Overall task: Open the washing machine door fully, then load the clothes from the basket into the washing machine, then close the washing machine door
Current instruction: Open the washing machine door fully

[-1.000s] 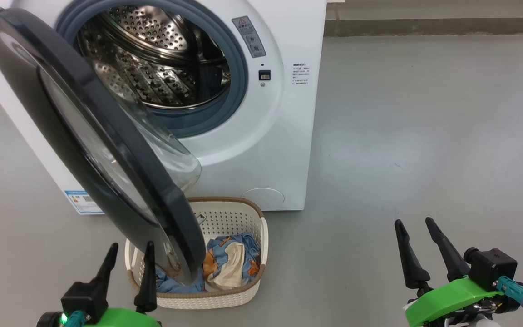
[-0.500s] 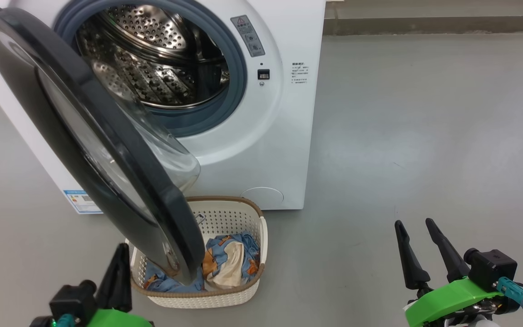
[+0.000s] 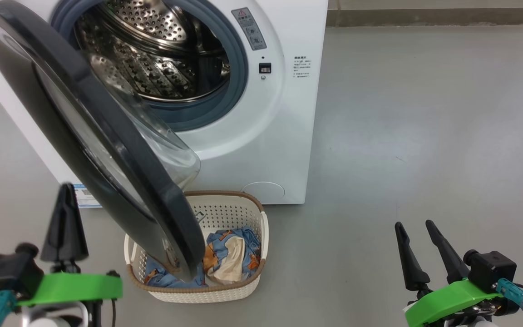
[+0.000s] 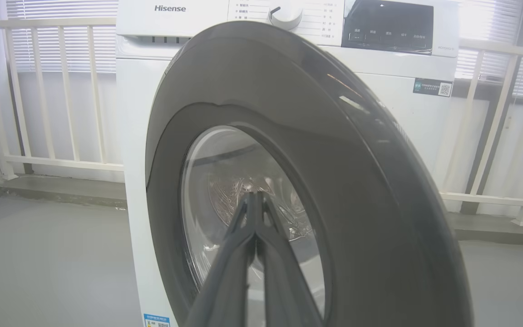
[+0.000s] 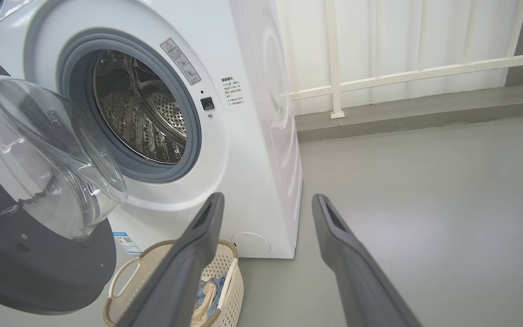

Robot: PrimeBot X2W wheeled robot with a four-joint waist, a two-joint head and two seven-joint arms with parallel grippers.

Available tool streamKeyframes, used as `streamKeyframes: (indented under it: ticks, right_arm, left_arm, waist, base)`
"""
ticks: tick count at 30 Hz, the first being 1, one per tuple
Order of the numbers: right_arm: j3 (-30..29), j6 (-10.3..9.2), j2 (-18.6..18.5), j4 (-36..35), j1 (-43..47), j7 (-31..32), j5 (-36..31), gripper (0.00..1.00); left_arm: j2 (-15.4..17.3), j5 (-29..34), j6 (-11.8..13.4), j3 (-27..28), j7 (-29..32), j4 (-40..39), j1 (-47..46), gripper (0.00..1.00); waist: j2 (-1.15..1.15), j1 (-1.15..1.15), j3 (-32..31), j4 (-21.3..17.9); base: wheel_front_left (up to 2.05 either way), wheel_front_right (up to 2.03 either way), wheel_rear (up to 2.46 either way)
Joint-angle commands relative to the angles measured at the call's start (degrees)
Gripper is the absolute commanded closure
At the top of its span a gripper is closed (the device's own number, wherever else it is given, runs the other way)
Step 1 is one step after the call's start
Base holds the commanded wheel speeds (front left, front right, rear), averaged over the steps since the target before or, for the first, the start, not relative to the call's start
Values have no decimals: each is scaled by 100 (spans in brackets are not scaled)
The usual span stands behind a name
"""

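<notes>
Washing machine door (image 3: 107, 150) half open, overhanging basket (image 3: 253, 213) on floor (image 3: 425, 113) at washing machine (image 3: 284, 136) front; clothes (image 3: 229, 254) in basket. Left gripper (image 3: 66, 195) pressed together, facing door's outer side. Right gripper (image 3: 413, 223) spread, empty, far right.

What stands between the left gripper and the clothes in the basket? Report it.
The door, only partly open, juts out by the basket's left side. In the head view its lower rim covers part of the clothes and lies between them and the left gripper. Nothing visible stands between the right gripper and the clothes.
</notes>
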Motion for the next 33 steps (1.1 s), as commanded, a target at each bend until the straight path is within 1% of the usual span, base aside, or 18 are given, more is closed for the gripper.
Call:
streamKeyframes:
  ticks: [1, 9, 15, 18, 24, 28, 33]
  right_arm:
    - [147, 9, 7, -106, -119, -87, 6, 0]
    - [190, 9, 7, -5, -150, -132, 76, 0]
    - [202, 9, 7, 80, -170, -163, 103, 0]
    - [189, 9, 7, 113, -175, -176, 106, 0]
    - [164, 9, 7, 143, -203, -187, 96, 0]
    - [191, 9, 7, 160, -214, -193, 96, 0]
    - [217, 9, 7, 184, -222, -201, 108, 0]
  left_arm:
    - [81, 103, -60, 230, -35, -293, -324, 100]
    - [87, 337, -190, 200, -35, -773, -666, 100]
    - [86, 408, -245, -17, -35, -1111, -804, 100]
    - [84, 393, -269, -308, -35, -1243, -894, 100]
    - [82, 364, -297, -984, -19, -1202, -984, 100]
    - [82, 304, -296, -1418, 89, -1052, -992, 100]
    - [81, 154, -252, -1787, 206, -724, -932, 100]
  waist:
    - [0, 0, -2, 5]
    - [0, 0, -44, -11]
    - [0, 0, -117, -44]
    - [0, 0, -141, -58]
    - [0, 0, -166, -101]
    - [0, 0, -165, -145]
    - [0, 0, -141, -205]
  base:
    - [0, 0, 0]
    - [0, 0, 0]
    - [0, 0, 0]
    - [0, 0, 0]
    - [0, 0, 0]
    - [0, 0, 0]
    - [0, 0, 0]
